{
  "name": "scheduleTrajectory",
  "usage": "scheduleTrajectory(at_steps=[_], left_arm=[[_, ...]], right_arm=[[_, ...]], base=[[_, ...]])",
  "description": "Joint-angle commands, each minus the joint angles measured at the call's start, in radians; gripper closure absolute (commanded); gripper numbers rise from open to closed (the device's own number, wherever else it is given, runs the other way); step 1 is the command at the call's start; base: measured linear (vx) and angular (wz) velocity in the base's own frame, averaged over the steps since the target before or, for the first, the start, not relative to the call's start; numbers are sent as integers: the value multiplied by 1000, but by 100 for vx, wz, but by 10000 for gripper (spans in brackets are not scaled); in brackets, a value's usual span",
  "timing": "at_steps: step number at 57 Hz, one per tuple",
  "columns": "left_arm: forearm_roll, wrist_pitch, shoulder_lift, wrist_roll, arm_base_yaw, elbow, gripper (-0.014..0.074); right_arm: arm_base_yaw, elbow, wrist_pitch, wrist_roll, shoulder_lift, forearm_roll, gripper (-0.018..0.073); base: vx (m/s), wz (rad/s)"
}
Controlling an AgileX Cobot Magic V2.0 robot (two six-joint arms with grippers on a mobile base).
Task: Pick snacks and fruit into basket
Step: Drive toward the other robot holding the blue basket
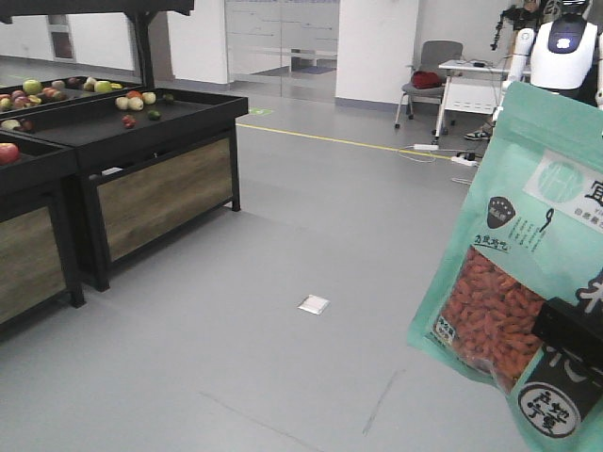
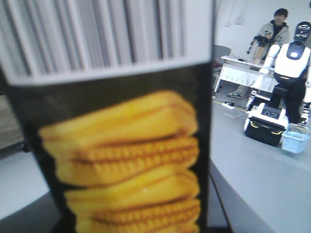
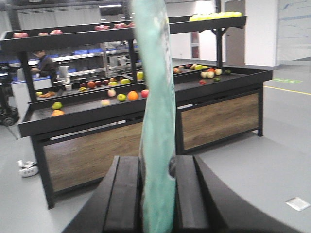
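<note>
The snacks, a mint-green pouch [image 1: 528, 254] with a window of red berries, hangs upright at the right of the front view. My right gripper [image 3: 156, 162] is shut on its lower part; in the right wrist view the snacks pouch [image 3: 154, 97] stands edge-on between both black fingers [image 3: 124, 189]. A black packet [image 2: 121, 145] picturing yellow biscuits, with a barcode on top, fills the left wrist view and hides the left gripper's tips. A dark green fruit [image 1: 154, 115] lies on the black stand [image 1: 141, 127]. Far off on the floor sits a pale blue basket [image 2: 295, 141].
Black produce stands [image 3: 146, 109] with wood-look panels hold apples and other fruit at the left. A white humanoid robot [image 1: 563, 52], a person [image 2: 277, 29], a white table and a chair [image 1: 429, 80] stand at the back right. A small white tag [image 1: 313, 303] lies on the grey floor.
</note>
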Motion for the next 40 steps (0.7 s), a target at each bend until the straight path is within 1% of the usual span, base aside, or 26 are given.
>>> scheduleTrajectory(at_steps=[1,40], left_arm=[[7,-102,12,2,-6,-37,594],[7,-102,12,2,-6,-37,594]], right_arm=[[-4,-31,34,-1,-1,-4,568],[-4,-31,34,-1,-1,-4,568]], base=[[34,-32],[33,-31]])
